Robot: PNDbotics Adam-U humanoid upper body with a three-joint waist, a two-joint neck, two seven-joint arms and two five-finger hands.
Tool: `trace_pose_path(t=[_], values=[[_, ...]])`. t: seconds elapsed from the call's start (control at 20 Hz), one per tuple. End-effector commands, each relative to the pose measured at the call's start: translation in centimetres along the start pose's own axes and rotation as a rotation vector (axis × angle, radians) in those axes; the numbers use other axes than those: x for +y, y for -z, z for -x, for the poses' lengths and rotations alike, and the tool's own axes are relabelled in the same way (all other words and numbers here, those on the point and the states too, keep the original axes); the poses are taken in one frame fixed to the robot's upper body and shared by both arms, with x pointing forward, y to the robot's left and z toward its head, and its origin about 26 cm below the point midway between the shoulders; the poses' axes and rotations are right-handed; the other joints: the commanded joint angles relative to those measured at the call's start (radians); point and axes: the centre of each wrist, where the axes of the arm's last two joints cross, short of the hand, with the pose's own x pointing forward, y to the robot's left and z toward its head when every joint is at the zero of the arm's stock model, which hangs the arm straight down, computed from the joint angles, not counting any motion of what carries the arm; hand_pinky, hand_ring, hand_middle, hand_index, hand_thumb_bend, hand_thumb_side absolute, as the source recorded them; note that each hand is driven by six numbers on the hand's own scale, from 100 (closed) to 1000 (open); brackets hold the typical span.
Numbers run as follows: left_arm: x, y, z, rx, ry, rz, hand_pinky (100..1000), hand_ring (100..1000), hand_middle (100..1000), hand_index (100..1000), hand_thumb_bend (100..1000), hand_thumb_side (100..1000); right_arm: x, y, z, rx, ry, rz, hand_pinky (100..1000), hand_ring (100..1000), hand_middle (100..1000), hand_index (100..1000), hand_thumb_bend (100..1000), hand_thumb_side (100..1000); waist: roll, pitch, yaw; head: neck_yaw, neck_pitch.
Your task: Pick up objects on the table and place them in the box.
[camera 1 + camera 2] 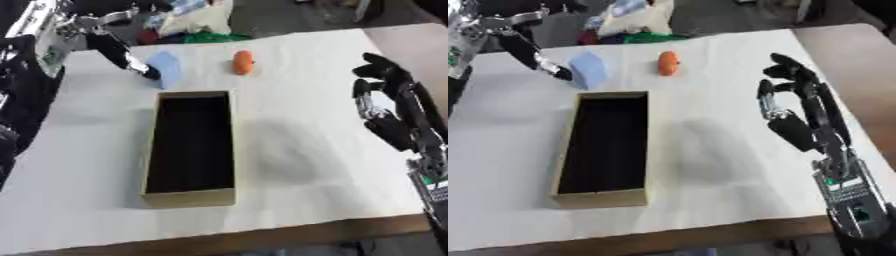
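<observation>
My left hand [131, 62] was up at the far left of the table [332, 125], its dark fingers open close to the blue piece [166, 69], which looked like a flat, floppy thing standing half on end. The box [191, 197] lay just near of it, long and narrow, open side up, with nothing that I could see inside. The orange thing [242, 62] sat alone on the table to the right of the blue piece, a little beyond the box's far right corner.

My right hand [798, 110] hovered over the right side of the table, fingers relaxed and spread, holding nothing, well apart from everything.

What worried me was the coming grip on the blue piece. If it were held by one edge only, I judged it might swing or slip out during the carry. The box's opening was narrow, and a hanging piece could catch on the far rim and drape over it, or nudge the box along. The orange thing looked rounded, so I expected it might roll if a finger clipped it.
</observation>
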Motion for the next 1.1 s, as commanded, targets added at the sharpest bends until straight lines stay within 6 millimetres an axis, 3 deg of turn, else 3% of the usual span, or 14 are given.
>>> trace_pose_path(t=[0.05, 0.6, 1.1], values=[[1.0, 0.0, 0.7, 0.095, 0.004, -0.016, 910, 870, 866, 1000, 702, 725, -0.7, 0.5, -0.4, -0.025, -0.012, -0.002, 705, 812, 719, 922, 100, 655, -0.002, -0.014, -0.003, 0.000, -0.012], [-0.9, 0.2, 1.7, 0.354, -0.054, 0.048, 894, 856, 860, 1000, 663, 801, -0.5, 0.7, -0.5, -0.033, -0.005, -0.018, 705, 812, 719, 922, 100, 659, 0.000, -0.009, -0.029, 0.008, -0.019], [-2.6, 0.0, 2.1, 0.433, -0.058, 0.138, 869, 832, 842, 1000, 673, 878, -0.5, 0.8, -0.5, -0.037, -0.001, -0.021, 705, 813, 719, 922, 100, 662, 0.004, -0.002, -0.037, 0.006, -0.023]])
